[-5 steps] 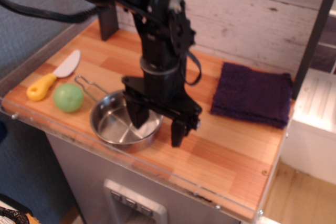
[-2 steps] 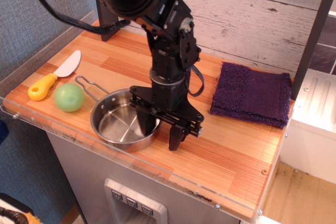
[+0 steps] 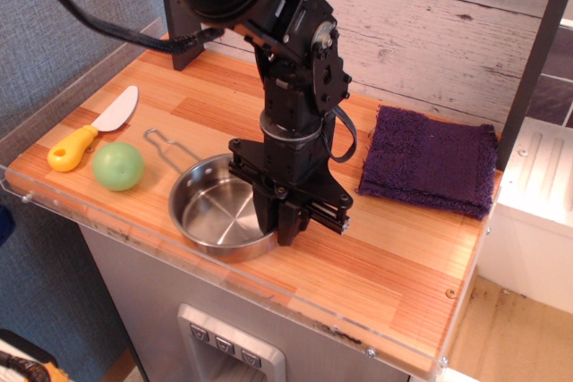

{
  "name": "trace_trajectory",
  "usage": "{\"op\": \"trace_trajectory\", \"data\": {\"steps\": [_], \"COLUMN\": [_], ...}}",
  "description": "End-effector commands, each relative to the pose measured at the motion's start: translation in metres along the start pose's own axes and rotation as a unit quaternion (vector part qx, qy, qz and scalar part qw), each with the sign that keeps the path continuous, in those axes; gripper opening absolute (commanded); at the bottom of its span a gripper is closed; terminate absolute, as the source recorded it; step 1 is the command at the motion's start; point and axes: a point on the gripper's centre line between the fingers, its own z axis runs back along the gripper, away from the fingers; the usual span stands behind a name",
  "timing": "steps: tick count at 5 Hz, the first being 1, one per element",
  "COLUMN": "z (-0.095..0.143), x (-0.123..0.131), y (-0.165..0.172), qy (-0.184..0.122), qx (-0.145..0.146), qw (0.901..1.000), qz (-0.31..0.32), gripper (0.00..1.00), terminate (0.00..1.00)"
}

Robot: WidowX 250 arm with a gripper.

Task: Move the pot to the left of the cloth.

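The pot (image 3: 215, 214) is a shiny shallow steel pan with a wire loop handle pointing back left. It sits near the table's front edge, left of centre. My black gripper (image 3: 277, 221) points straight down over the pot's right rim, with its fingers pinched together on that rim. The pot appears to rest on the wood. The cloth (image 3: 430, 163) is a folded dark purple towel at the right, well apart from the pot, with my arm between them.
A green ball (image 3: 119, 165) lies just left of the pot's handle. A toy knife (image 3: 89, 131) with a yellow grip lies at the far left. A clear plastic rail (image 3: 134, 232) runs along the front edge. A wooden wall stands behind.
The fingers, open astride the pot's right rim before, have closed on it. The pot has shifted a little to the right, away from the green ball.
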Motion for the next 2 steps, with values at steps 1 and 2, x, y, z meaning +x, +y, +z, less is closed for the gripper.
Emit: {"op": "trace_trajectory", "data": {"steps": [1, 2], "z": [0.025, 0.055], "x": [0.008, 0.021], "y": [-0.007, 0.003], "qy": [-0.024, -0.044], "qx": [-0.012, 0.007], "qw": [0.9985, 0.9987], "qz": [-0.049, -0.024], "gripper": [0.0, 0.0], "terminate": [0.0, 0.0]}}
